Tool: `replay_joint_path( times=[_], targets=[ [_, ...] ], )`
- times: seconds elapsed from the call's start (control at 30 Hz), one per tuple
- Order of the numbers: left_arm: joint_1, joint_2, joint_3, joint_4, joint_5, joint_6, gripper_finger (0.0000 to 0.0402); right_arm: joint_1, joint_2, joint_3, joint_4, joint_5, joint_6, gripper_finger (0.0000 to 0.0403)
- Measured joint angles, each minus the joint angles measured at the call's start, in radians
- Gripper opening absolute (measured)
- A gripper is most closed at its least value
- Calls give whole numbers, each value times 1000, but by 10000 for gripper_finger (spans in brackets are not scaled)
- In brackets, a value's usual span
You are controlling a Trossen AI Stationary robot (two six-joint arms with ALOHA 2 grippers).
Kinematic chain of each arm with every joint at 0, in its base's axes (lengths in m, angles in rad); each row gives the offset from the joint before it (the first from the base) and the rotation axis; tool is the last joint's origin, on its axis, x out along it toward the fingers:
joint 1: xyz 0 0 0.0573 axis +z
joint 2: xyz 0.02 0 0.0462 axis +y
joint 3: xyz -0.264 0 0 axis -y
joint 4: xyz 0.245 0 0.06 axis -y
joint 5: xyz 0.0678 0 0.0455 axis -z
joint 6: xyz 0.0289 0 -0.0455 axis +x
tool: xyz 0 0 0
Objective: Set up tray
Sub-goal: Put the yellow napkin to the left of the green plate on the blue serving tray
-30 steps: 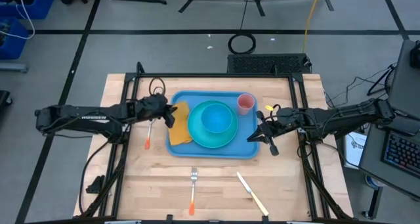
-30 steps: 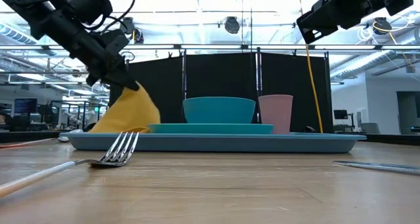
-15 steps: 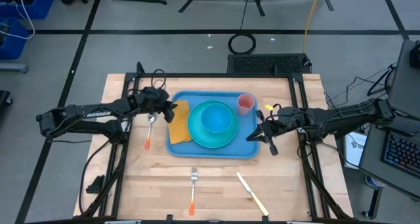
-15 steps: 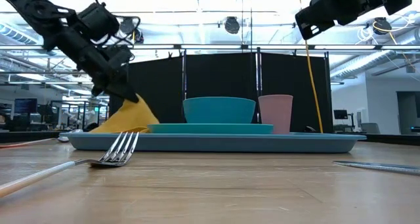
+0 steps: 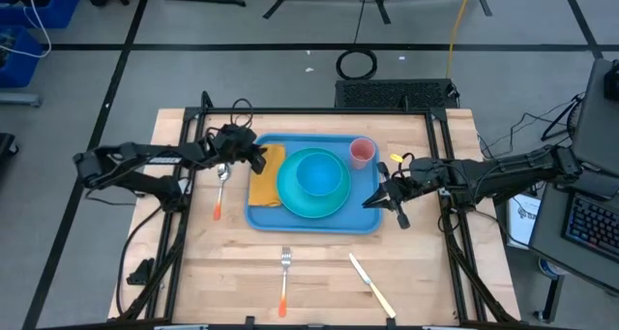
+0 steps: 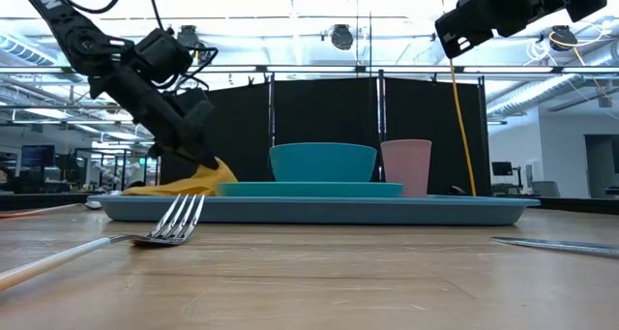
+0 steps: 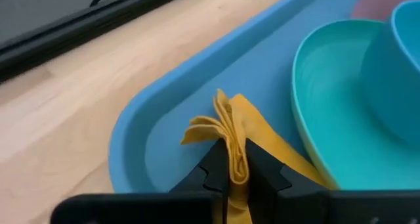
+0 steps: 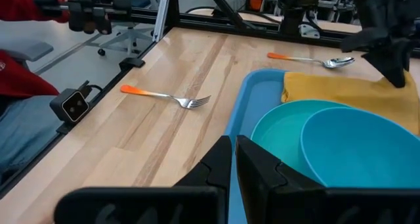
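Note:
The light-blue tray (image 5: 366, 217) lies mid-table and carries a teal plate (image 5: 290, 202) with a teal bowl (image 5: 319, 175), a pink cup (image 5: 362, 152) and a yellow napkin (image 5: 267, 180). The napkin lies on the tray's left part, beside the plate. My left gripper (image 5: 257, 159) is low over the tray's far left corner, shut on the napkin (image 7: 262, 135). My right gripper (image 5: 372, 202) hangs shut above the tray's right edge with nothing between its fingers (image 8: 220, 159). My left gripper pinches a bunched fold of the napkin's far left edge (image 7: 231, 135) between its two fingers (image 7: 213, 166), several layers together. The fingers slant downward from the table's left. The pinched part (image 6: 215, 167) stands a little raised; the rest of the napkin lies on the tray.
An orange-handled spoon (image 5: 220, 190) lies left of the tray. A fork (image 5: 284, 277) and a knife (image 5: 372, 286) lie near the table's near edge. Black frame rails (image 5: 184, 141) run along the table's left and right sides.
My left gripper has sunk and gone toward the table's far edge with the napkin's edge still in its hold. The napkin, which stood up as a raised peak, has come down and now lies nearly flat on the tray.

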Motion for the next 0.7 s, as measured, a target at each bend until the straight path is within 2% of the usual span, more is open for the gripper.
replay_joint_path(
  times=[0.27,0.6,0.7],
  targets=[
    [-3,-17,0,-15,-1,-103,35,0,0,-43,43,0,4,13],
    [-3,-122,0,-41,-60,-77,37,0,0,-64,70,0,19,13],
    [-3,-129,0,-79,-38,-73,57,0,0,-64,70,-1,22,13]
  ],
)
